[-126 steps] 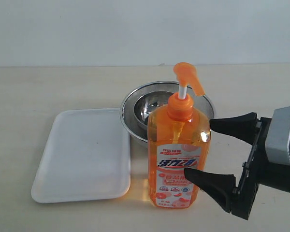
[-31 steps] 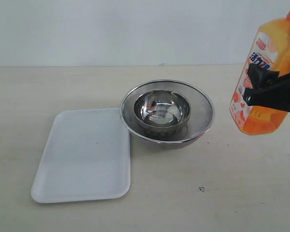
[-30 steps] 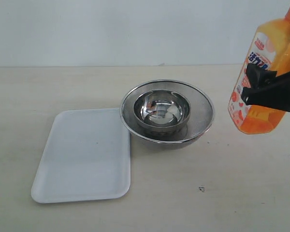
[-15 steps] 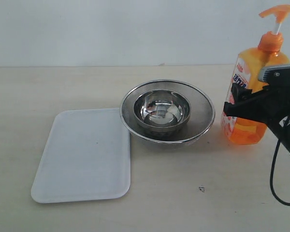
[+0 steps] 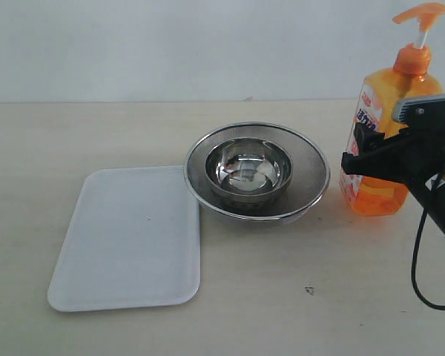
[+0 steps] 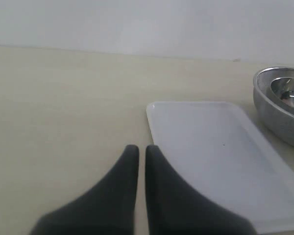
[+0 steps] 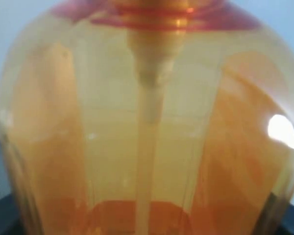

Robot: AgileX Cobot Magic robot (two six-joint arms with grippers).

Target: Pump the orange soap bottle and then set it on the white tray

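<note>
Your right gripper [image 5: 367,157] clasped the orange soap bottle [image 5: 389,104] upright, right of the steel bowl [image 5: 256,170] and well apart from the white tray [image 5: 126,237]. Your left gripper [image 6: 137,152] was closed and empty. Risk noted: a low carry leftward could strike the bowl.

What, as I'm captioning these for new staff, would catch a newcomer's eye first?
The orange soap bottle, upright at the far right, clamped by the black fingers of the right gripper. Next, the shiny steel bowl mid-table, with the white tray lying flat just left of it.
</note>
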